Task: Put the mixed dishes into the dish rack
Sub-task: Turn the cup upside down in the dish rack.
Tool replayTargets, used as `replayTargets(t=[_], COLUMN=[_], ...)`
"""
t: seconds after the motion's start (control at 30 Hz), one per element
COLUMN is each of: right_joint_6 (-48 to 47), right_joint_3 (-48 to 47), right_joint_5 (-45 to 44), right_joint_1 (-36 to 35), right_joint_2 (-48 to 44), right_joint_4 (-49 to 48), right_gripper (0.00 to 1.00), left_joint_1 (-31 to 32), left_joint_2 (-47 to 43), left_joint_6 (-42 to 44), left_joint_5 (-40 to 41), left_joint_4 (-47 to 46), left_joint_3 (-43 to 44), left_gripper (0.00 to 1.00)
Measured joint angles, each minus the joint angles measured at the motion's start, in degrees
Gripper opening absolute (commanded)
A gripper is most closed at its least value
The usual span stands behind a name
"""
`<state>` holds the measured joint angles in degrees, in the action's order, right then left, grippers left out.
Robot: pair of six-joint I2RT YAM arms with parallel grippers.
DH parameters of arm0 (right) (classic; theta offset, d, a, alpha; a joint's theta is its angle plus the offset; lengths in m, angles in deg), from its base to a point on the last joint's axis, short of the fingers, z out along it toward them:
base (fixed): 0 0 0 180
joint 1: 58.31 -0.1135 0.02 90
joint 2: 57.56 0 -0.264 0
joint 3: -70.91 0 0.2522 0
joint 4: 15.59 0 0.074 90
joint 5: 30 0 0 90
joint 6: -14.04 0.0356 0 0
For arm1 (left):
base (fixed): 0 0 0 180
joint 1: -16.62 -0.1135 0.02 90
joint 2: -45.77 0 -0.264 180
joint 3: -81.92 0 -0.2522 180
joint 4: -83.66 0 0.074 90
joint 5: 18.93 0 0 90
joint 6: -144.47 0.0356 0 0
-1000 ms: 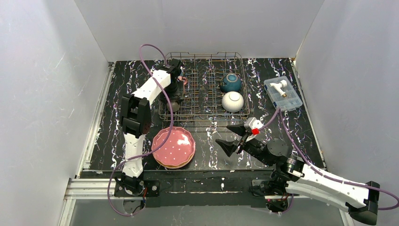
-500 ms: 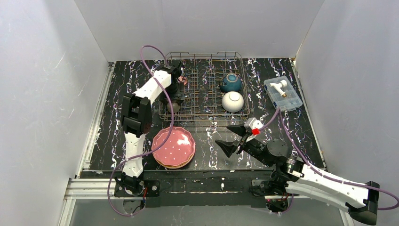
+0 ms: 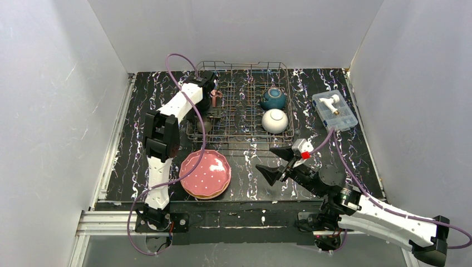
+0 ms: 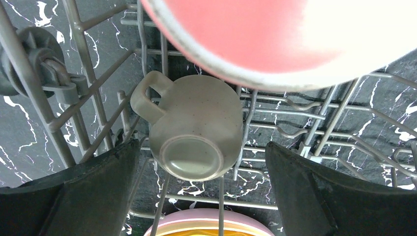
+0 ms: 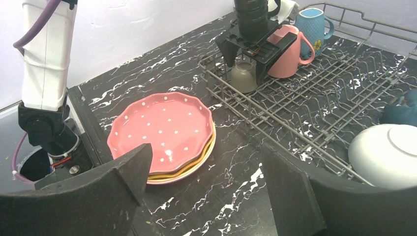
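left gripper (image 4: 202, 160) hangs spread over the mug (image 4: 196, 125), inverted in the rack (image 5: 300, 125) to drain; right gripper (image 5: 211, 177), spread, faces plates (image 5: 162, 128).

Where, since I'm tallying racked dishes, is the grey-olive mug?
Left wrist view: the grey-olive mug sits upside down in the dish rack's near-left corner, under the left arm's open fingers, beside the pink mug.

A grey-olive mug (image 4: 192, 132) sits upside down in the wire rack (image 4: 29, 83) between spread jaws.

three mugs (image 5: 287, 56), two bowls (image 5: 388, 155)
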<state>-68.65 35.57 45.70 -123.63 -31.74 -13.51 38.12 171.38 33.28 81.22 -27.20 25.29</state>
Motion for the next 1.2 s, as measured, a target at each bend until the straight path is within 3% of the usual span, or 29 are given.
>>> replayTargets(t=[0.33,0.7,1.2], right_joint_6=[0.07,1.27,10.64], right_joint_3=[-0.96,-7.15,-15.91], right_joint_5=[-1.81,-3.72,-6.54], right_joint_1=[0.00,0.00,0.00], right_joint_2=[2.05,7.13,18.34], right_joint_4=[2.89,8.57,20.00], right_gripper=[0.94,0.98,0.99], left_joint_1=[0.00,1.51,4.66], left_joint_2=[-1.97,-11.91,-32.79], left_joint_6=[0.66,1.31,-1.20], left_joint_5=[-0.20,-0.50,-1.22], left_joint_4=[0.02,-0.02,0.11], left_joint_3=[0.00,-1.64,-22.10], left_gripper=[0.98,0.98,0.98])
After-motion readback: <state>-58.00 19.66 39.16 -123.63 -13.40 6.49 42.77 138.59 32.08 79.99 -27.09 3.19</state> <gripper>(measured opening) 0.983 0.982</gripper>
